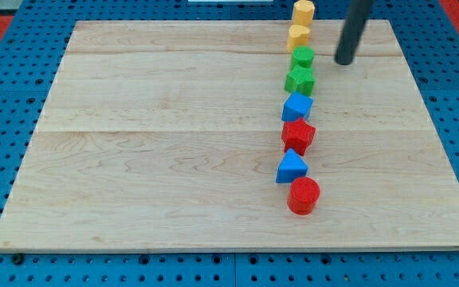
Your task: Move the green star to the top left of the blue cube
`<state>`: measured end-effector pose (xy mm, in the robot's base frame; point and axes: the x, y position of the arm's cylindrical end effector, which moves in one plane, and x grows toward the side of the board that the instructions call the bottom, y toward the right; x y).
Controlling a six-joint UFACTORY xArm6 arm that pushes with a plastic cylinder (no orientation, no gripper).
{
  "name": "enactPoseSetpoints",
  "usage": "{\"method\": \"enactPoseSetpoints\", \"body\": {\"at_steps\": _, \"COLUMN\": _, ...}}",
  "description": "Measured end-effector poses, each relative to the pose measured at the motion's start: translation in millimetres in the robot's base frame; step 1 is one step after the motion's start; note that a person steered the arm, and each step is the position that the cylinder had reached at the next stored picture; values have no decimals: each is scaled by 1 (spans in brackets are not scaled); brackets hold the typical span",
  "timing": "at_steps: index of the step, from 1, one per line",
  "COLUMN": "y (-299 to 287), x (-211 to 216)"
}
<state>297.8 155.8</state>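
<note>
- my tip touches nothing, holds nothing — sits right of the green star, a bit higher
- blue cube touches the star's bottom edge
- green cylinder just above the star

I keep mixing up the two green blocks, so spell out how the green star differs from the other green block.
The green star has pointed lobes, while the green block above it looks rounder, its exact shape unclear. The green star touches the blue cube; the green block sits next to the yellow block. My tip stands nearer the green block, at the view's right. Both share one green and the same column.
</note>
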Motion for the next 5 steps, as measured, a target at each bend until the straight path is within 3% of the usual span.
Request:
{"method": "enactPoseSetpoints", "body": {"at_steps": 2, "y": -187, "x": -3}}
{"method": "enactPoseSetpoints", "body": {"at_steps": 3, "y": -211, "x": -4}}
{"method": "enactPoseSetpoints", "body": {"at_steps": 5, "y": -6, "x": 18}}
